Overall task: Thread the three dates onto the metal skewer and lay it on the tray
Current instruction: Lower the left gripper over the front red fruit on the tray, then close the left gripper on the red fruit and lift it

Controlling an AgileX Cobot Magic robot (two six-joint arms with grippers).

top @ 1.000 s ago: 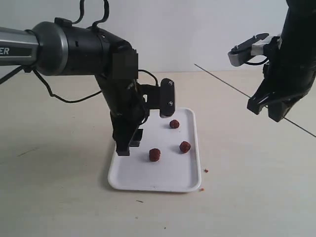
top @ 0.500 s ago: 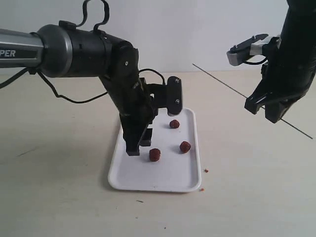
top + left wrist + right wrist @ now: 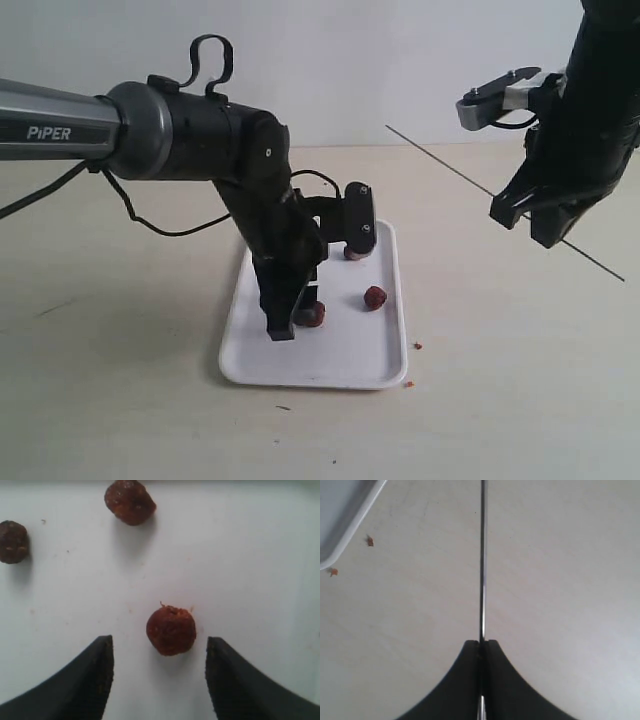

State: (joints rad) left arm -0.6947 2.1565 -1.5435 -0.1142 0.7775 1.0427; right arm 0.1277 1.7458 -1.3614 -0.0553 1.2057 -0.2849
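The white tray (image 3: 340, 362) lies on the table and carries the three dates. My left gripper (image 3: 297, 322) is low over it and open, and the nearest date (image 3: 171, 630) sits just ahead of the gap between its fingers, touching neither. In the exterior view that date (image 3: 316, 314) is half hidden by the fingers. A second date (image 3: 375, 297) lies to the right, and the third (image 3: 350, 253) peeks out behind the wrist mount. High at the right, my right gripper (image 3: 535, 225) is shut on the thin metal skewer (image 3: 450, 168), which slants through the air toward the left.
Tiny reddish crumbs (image 3: 417, 346) lie on the table off the tray's near right corner. In the right wrist view the tray's corner (image 3: 345, 510) shows beside the skewer (image 3: 482, 555), with bare table beneath. A pale wall stands behind.
My left arm has swung right and lowered across the tray, bringing its open fingers up to the nearest date. The right gripper with the skewer has barely shifted.
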